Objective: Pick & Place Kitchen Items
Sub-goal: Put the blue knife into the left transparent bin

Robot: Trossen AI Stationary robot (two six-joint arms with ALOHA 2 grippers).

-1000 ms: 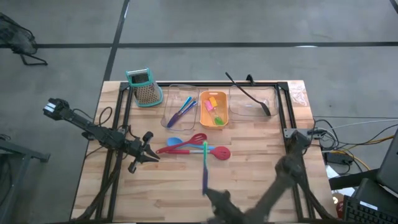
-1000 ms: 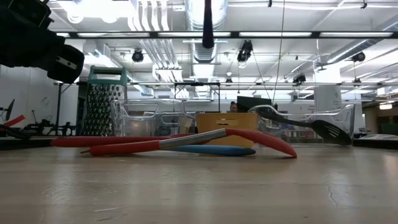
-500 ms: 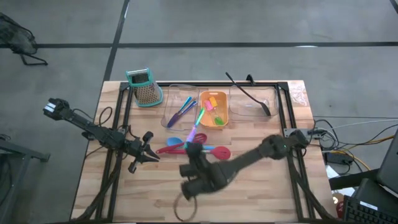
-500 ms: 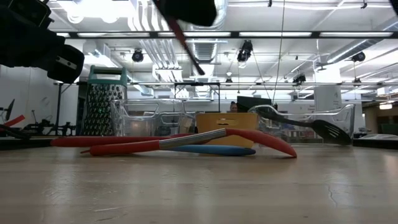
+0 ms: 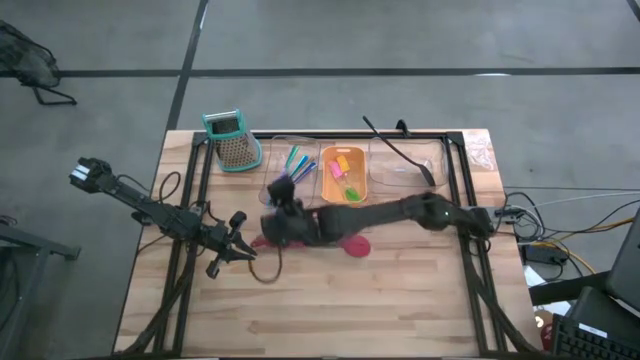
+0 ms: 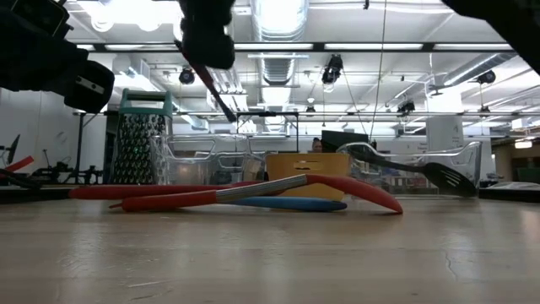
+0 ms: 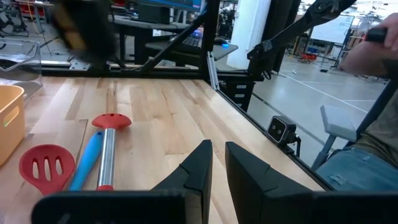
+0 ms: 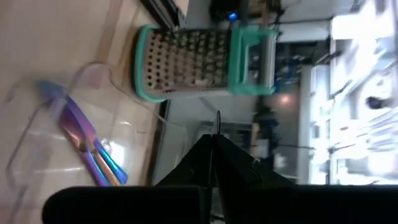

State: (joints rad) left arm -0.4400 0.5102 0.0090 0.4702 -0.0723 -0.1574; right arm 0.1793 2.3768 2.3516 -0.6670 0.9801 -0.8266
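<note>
Right gripper [image 5: 283, 205] is clamped on a thin green stick [image 5: 294, 158], hovering over the clear tray [image 5: 272, 186] by the grater [image 5: 231, 139]. Stick is tilted, so a release here could bounce it off the rim. Left gripper [image 7: 216, 163] waits slightly parted, empty, near the red spatulas [image 7: 45, 165].

Left gripper [image 7: 217, 163] jaws slightly parted over wooden table [image 7: 155, 106], red slotted spatula [image 7: 43, 167], blue-handled utensil [image 7: 86, 160], red spoon [image 7: 108, 140]

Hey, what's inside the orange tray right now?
The orange tray holds small pieces: an orange one, a pink one and a green one. In the low view its wall hides the contents.
</note>
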